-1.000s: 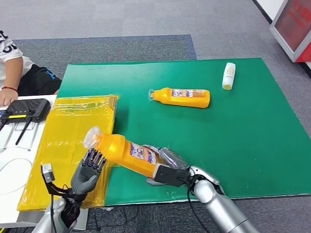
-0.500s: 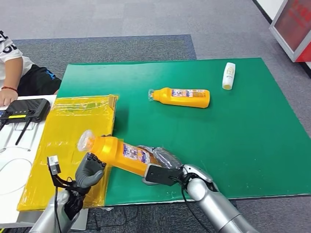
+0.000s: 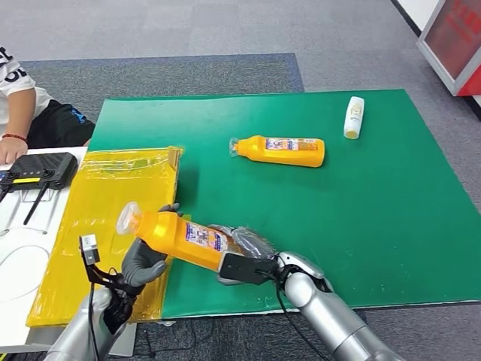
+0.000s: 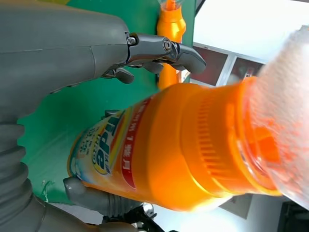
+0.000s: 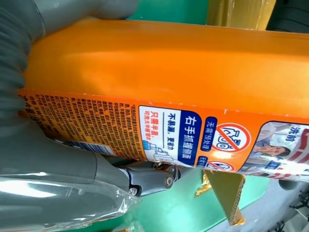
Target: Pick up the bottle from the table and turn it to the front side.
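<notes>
My right hand (image 3: 249, 265), partly under clear plastic film, grips the base end of an orange bottle (image 3: 181, 237) and holds it tilted above the front edge of the green mat (image 3: 368, 226). Its clear cap (image 3: 128, 218) points left over the yellow-taped cardboard (image 3: 96, 203). The right wrist view has the bottle's label (image 5: 164, 130) close up, above a finger (image 5: 146, 179). My left hand (image 3: 144, 259) reaches around the bottle's shoulder from below. In the left wrist view its thumb (image 4: 91, 198) lies against the bottle (image 4: 175, 150), while the fingers (image 4: 164, 48) arch over it with a gap.
A second orange bottle (image 3: 280, 150) lies mid-mat, and a small white bottle (image 3: 354, 117) lies at the far right. At the far left, a person's arm (image 3: 14, 120) rests by a black controller (image 3: 40, 169) on a white surface. A red-and-white cabinet (image 3: 454, 45) stands at the far right.
My right hand has carried the bottle leftward, cap now over the yellow-taped cardboard. My left hand has risen from below and come around the bottle's shoulder.
</notes>
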Motion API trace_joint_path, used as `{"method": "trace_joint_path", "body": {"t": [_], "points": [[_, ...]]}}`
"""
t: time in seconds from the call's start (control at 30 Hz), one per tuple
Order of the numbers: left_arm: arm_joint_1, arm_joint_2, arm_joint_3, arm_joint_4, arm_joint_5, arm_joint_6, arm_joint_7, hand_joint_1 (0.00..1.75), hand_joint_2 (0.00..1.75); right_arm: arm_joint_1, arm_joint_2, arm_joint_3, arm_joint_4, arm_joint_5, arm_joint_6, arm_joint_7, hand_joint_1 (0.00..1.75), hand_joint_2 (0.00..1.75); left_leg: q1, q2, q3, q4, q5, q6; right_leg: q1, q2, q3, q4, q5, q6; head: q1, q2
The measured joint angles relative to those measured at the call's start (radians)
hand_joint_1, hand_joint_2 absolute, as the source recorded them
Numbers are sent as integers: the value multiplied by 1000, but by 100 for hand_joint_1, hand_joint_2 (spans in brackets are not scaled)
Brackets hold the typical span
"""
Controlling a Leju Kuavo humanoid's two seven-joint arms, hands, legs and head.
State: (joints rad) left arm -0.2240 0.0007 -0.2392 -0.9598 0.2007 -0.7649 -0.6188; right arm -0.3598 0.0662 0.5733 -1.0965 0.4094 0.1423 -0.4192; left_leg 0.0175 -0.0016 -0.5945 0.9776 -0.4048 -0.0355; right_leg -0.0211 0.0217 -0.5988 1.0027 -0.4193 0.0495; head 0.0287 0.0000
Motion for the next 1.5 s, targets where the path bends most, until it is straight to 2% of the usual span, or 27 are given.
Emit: {"method": "trace_joint_path", "body": {"t": [0.87,1.5], "points": [[-38,5,-53,2,0,4,-28,0,175,-63,20,55,191,-20,23,-15,175,175,0,0,-1,0,0,0,0,0,-1,0,0,0,0,0],[-36,10,-59,5,-1,23,-29,0,175,-53,21,57,155,-57,14,-16,175,175,0,0,-1,0,0,0,0,0,-1,0,0,0,0,0]]}}
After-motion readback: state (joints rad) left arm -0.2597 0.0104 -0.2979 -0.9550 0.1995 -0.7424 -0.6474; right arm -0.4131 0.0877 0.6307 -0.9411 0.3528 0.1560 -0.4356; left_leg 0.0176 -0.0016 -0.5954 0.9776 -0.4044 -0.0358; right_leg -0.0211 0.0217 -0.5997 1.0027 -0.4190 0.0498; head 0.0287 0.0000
